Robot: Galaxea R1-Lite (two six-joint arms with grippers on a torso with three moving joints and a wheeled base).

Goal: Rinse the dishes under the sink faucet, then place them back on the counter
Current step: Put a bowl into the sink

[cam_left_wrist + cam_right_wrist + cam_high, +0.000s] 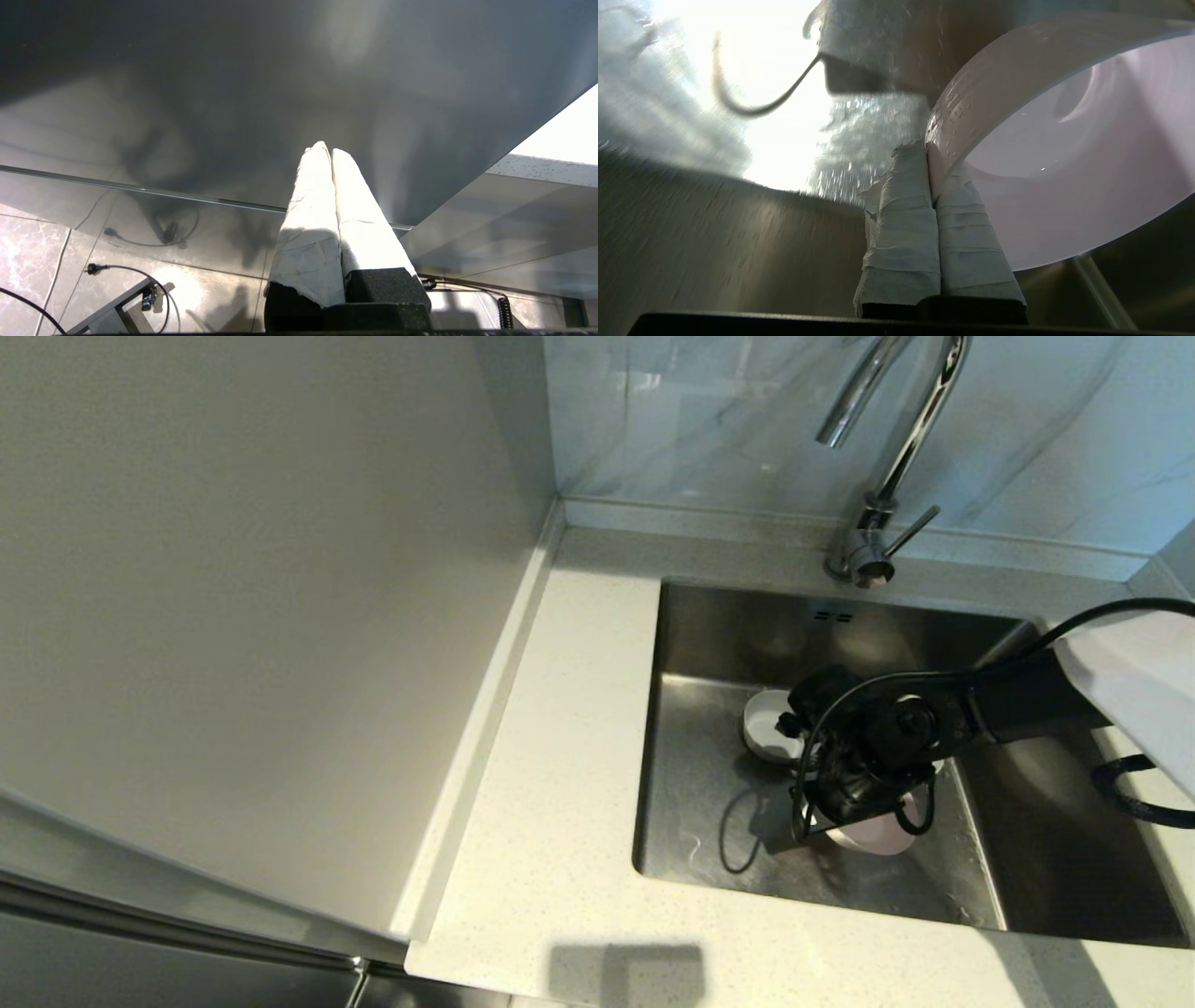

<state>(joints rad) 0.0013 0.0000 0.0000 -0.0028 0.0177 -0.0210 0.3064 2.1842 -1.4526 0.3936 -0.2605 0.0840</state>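
My right gripper (928, 151) is down inside the steel sink (709, 775), shut on the rim of the pale pink bowl (1064, 154); one finger is inside the bowl and one outside. From the head, the pink bowl (878, 835) peeks out below the wrist. A white bowl (767, 723) rests on the sink floor just behind the gripper. The third bowl is hidden. The chrome faucet (896, 457) stands behind the sink, no water running from its spout. My left gripper (325, 150) is parked below the counter level, shut and empty.
The speckled counter (560, 756) runs left of and in front of the sink. A tall pale panel (261, 616) stands along the counter's left side. Grey marbled tile (709, 420) rises behind the faucet. Black cables (1134, 798) trail from my right arm.
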